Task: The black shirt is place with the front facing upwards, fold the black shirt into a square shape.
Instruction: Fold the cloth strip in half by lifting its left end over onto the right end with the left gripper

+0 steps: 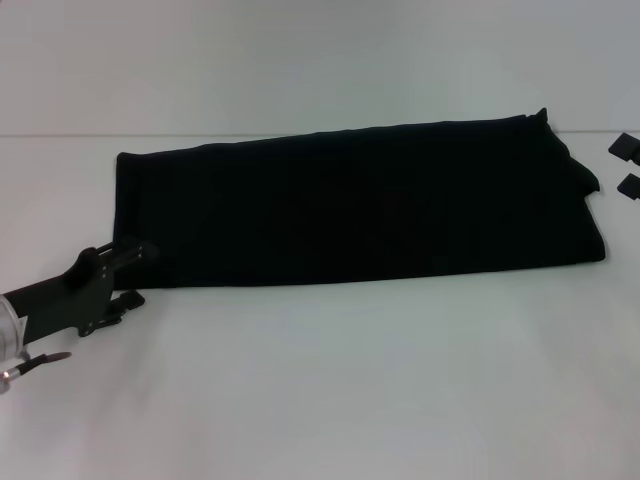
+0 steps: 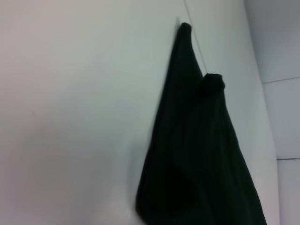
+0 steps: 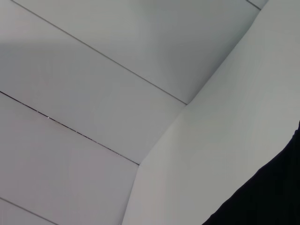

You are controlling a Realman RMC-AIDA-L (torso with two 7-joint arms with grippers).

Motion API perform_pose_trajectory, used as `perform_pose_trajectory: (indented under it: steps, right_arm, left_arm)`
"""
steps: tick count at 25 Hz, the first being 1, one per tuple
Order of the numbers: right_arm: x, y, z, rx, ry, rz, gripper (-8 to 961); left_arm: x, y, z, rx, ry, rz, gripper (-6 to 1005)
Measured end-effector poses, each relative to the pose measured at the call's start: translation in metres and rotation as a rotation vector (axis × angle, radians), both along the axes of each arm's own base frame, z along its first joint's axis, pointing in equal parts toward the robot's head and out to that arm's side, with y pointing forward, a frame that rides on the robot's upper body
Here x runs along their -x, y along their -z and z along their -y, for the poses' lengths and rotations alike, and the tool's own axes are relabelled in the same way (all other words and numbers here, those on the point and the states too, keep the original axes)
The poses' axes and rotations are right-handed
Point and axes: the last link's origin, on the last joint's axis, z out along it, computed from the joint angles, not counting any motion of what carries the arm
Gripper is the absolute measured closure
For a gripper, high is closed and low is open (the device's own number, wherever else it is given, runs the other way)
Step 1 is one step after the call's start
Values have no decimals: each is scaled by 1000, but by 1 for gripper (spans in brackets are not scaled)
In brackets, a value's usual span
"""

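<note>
The black shirt (image 1: pixel 360 205) lies folded into a long flat strip across the white table (image 1: pixel 330 380), with no lettering showing. My left gripper (image 1: pixel 133 274) is at the strip's near-left corner and stands open, one finger over the cloth edge and the other on the table beside it. At the far right edge of the head view, my right gripper (image 1: pixel 628 166) shows only as two separated fingertips, open and just clear of the shirt's right end. The left wrist view looks along the shirt (image 2: pixel 201 159). A corner of the shirt (image 3: pixel 272 197) appears in the right wrist view.
Bare white table surface spreads in front of the shirt and to its left. A pale wall (image 1: pixel 300 60) rises behind the table's far edge, and wall panels (image 3: pixel 93 93) fill the left and upper part of the right wrist view.
</note>
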Motion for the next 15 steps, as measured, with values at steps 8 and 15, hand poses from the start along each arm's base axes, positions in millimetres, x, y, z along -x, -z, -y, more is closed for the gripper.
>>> perform_pose_trajectory:
  steps: [8,15]
  right_arm:
    - [0,0,0,0,1,-1,28]
    - [1,-1,-1,-3,-2,-4,28]
  left_arm:
    - [10,-6,0,-43,-89,36,265]
    - [13,-11,1,-62,-125,68,272]
